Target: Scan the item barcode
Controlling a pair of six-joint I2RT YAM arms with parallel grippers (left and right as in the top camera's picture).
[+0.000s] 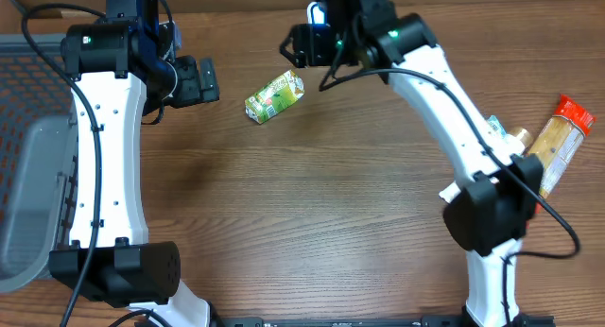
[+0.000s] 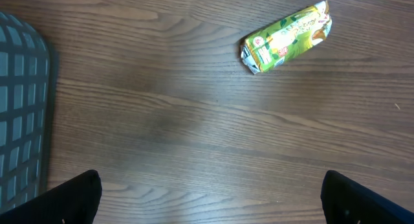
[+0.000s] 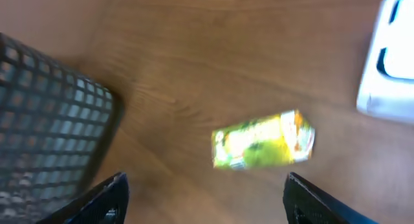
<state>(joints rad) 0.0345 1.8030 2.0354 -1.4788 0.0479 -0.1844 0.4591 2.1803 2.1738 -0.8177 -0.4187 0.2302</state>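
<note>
The item, a green and yellow carton (image 1: pixel 274 95), lies on its side on the wooden table, free of both grippers. It also shows in the left wrist view (image 2: pixel 288 36) and, blurred, in the right wrist view (image 3: pixel 264 140). My left gripper (image 1: pixel 201 79) hovers to the carton's left, open and empty (image 2: pixel 210 179). My right gripper (image 1: pixel 301 45) is above the carton's far side, open with nothing between its fingers (image 3: pixel 204 179). No barcode can be made out on the carton.
A dark mesh basket (image 1: pixel 28 81) stands at the table's left edge. A white device (image 3: pixel 391 62) lies beyond the carton. A red-topped packet (image 1: pixel 558 143) and a bottle (image 1: pixel 506 133) lie at the right.
</note>
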